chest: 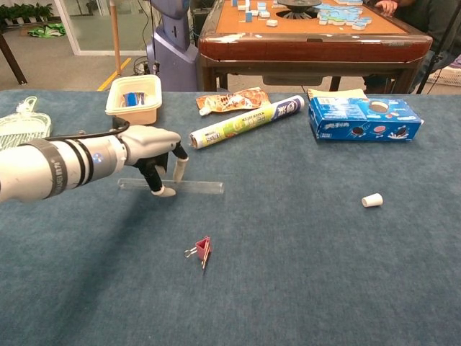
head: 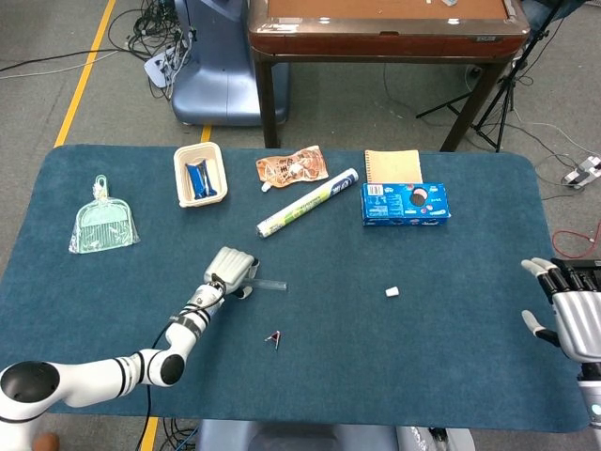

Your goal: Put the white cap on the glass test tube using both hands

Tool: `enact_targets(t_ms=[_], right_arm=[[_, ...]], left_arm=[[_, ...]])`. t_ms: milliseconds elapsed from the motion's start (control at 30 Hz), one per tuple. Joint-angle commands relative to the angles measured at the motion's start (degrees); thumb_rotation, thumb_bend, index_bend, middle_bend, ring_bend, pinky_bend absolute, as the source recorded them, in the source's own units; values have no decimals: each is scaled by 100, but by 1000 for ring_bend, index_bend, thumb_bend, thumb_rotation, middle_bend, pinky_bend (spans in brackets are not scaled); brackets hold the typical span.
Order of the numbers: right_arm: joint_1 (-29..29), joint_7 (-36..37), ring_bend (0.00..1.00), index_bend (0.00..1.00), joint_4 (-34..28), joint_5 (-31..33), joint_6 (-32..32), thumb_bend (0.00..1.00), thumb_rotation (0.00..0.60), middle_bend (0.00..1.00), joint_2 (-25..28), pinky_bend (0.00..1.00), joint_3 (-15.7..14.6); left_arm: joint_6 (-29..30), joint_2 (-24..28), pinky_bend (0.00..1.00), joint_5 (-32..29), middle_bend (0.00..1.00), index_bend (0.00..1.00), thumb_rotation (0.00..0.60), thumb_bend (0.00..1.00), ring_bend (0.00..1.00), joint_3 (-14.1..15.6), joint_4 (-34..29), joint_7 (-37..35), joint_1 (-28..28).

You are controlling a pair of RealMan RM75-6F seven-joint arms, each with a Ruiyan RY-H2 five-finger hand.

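Observation:
The glass test tube (chest: 194, 187) lies flat on the blue table (chest: 302, 274), left of centre. My left hand (chest: 155, 148) reaches down over its middle. The thumb presses the near side and a finger tip meets the far side, so the tube is pinched while it rests on the cloth. In the head view the tube (head: 272, 285) pokes out to the right of the left hand (head: 232, 270). The small white cap (chest: 372, 200) sits alone on the table to the right (head: 392, 292). My right hand (head: 571, 315) hovers at the table's right edge, fingers spread, holding nothing.
A red binder clip (chest: 203, 250) lies in front of the tube. Along the back are a cream basket (chest: 134, 97), a snack bag (chest: 232, 99), a green-white roll (chest: 245, 119), a blue cookie box (chest: 364, 117) and a notebook (head: 392, 166). A green brush pack (head: 101, 224) lies far left.

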Motion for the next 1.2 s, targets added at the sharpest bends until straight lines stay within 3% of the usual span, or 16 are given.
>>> enact_targets(t_ms=[33,100,200,267,333,467,533,633,767,1200], right_arm=[[97,-106,185,256,-97,-152,-118,249,600,255,-22,277,-56],[181,-212,235,269,-187,-211,-258,251,600,281,-11,306,-86],[398,-431,423,298,-364,-267,-660,294,600,375,29,513,-142],[578,-577,616,306,-487,-218,-1033,338,600,506,63,722,-174],[759,-700,760,314,-603,-115,-1410,383,600,648,97,846,-187],[1185,-990,972,323,-824,287,-2273,564,600,911,128,993,-173],[1416,-1127,1000,323,-887,590,-2704,676,600,979,103,1000,-135],[1751,-1302,1000,323,-880,1016,-3269,829,600,1000,10,1000,-88],[2103,-1606,1000,323,-765,1466,-3733,924,600,1000,-195,1000,-80],[2790,-2034,1000,323,-40,2484,-4136,938,598,1000,-1019,1000,-110]], left_arm=[[186,327,1000,568,1000,550,600,259,995,17,-362,-495,234],[287,513,1000,817,1000,552,600,258,996,26,-579,-719,340],[516,879,1000,1245,1000,559,600,259,996,55,-973,-1050,534],[663,1086,1000,1461,1000,563,600,258,996,75,-1174,-1181,638],[771,1258,1000,1602,1000,566,600,259,996,88,-1348,-1269,719],[998,1601,1000,1838,1000,567,600,259,996,115,-1702,-1366,883],[1104,1753,1000,1927,1000,567,600,259,996,126,-1865,-1406,965],[1195,1929,1000,2019,1000,568,600,258,996,146,-2035,-1439,1053],[1272,2074,1000,2094,1000,569,600,258,996,156,-2160,-1480,1139],[1425,2230,1000,2223,1000,571,600,258,996,199,-2283,-1529,1358]])
